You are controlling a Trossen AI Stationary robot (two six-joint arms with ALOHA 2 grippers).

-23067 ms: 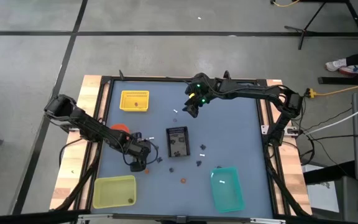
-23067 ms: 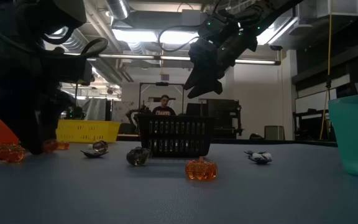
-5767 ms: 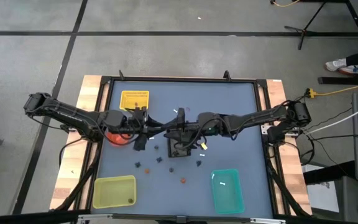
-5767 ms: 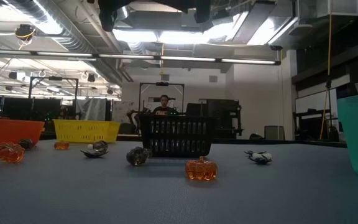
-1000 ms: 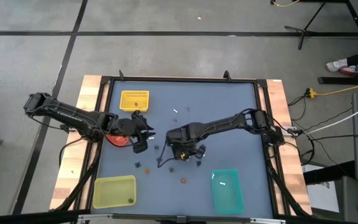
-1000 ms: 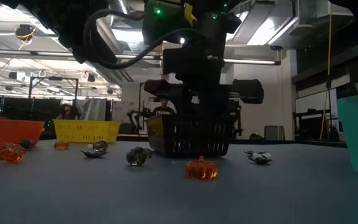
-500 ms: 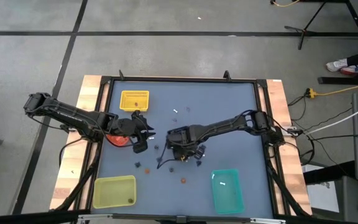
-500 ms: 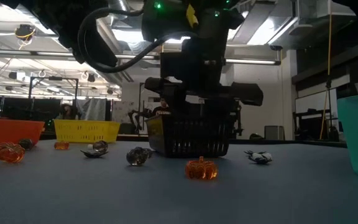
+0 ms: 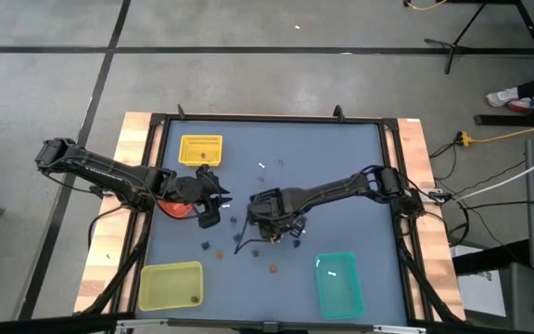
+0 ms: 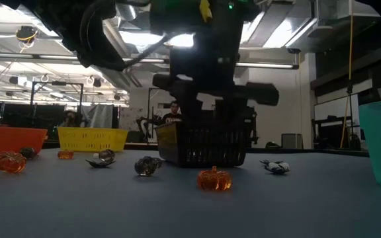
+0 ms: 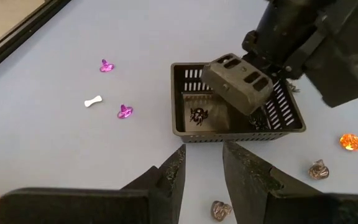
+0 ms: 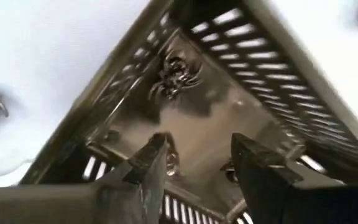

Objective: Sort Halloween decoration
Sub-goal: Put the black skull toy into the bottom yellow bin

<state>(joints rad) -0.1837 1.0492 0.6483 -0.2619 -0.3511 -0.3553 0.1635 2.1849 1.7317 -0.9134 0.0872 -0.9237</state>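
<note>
The decorations are tiny trinkets scattered on the blue table: an orange pumpkin, dark pieces, purple ones and a white bone. A dark spider trinket lies inside the black slotted tray, which stands on the table. My right gripper hangs open just above the tray's inside, with nothing between its fingers. My left gripper is open and hovers left of the tray, pointing at it.
A yellow basket sits at the far left and an orange container under my left arm. A yellow-green tray and a teal bin stand near the front edge. A person stands in the room beyond.
My right gripper has come down over the black tray and stayed open.
</note>
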